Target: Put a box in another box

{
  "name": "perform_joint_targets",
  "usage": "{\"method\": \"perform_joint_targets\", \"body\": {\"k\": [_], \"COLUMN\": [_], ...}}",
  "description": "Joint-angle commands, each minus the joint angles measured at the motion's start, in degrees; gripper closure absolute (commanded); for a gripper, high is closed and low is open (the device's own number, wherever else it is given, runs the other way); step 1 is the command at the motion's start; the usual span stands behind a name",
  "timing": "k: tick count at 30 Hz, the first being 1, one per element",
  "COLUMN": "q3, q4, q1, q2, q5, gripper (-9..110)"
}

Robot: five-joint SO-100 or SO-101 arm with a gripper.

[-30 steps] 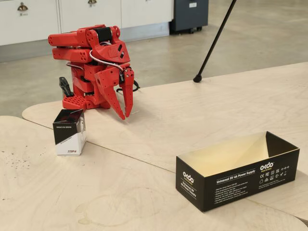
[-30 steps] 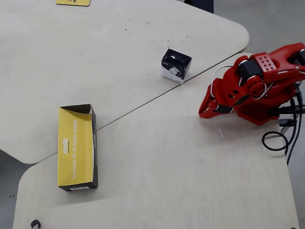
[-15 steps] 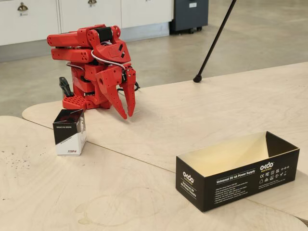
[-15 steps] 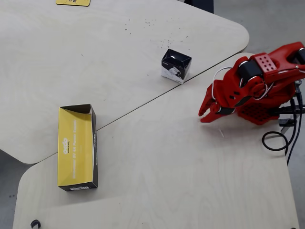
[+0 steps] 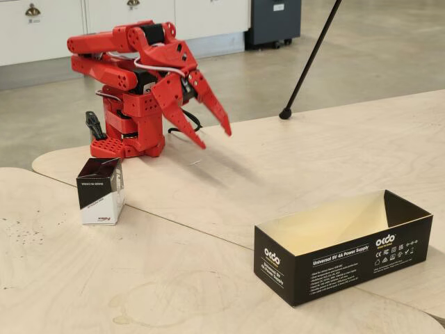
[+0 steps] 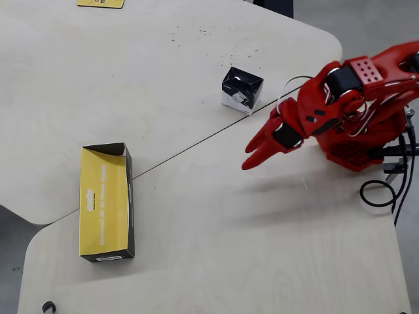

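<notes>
The small box (image 5: 102, 189), black on top and white below, stands upright on the wooden table to the left, in front of the arm's base; in the overhead view (image 6: 241, 89) it is at the top middle. The long black box (image 5: 348, 268) with a tan inside and white print lies open at the front right; in the overhead view (image 6: 129, 203) it is at the left. My red gripper (image 5: 215, 139) is open and empty, held above the table, pointing down. In the overhead view my gripper (image 6: 247, 157) is below and beside the small box, apart from it.
The arm's red base (image 5: 128, 136) stands at the table's back edge, with black cables (image 6: 383, 193) beside it. A black tripod leg (image 5: 309, 62) comes down onto the table's back edge. A seam (image 6: 196, 140) runs between two tabletops. A yellow item (image 6: 100, 2) lies at the far edge.
</notes>
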Motion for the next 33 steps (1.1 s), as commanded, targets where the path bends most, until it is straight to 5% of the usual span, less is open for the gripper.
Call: {"method": "perform_joint_targets", "body": {"k": [1,8,15,33], "q3": [-22.85,-49.92,-60.56,-41.40], "q4": [1.23,14.59,24.17,11.34], "q1": [5.89,17.49,29.97,49.04], "q2": [-18.72,-40.52,-51.77,-50.10], "q5": [9.93,20.57,19.42,-35.86], "gripper": [75,69,66,62]}}
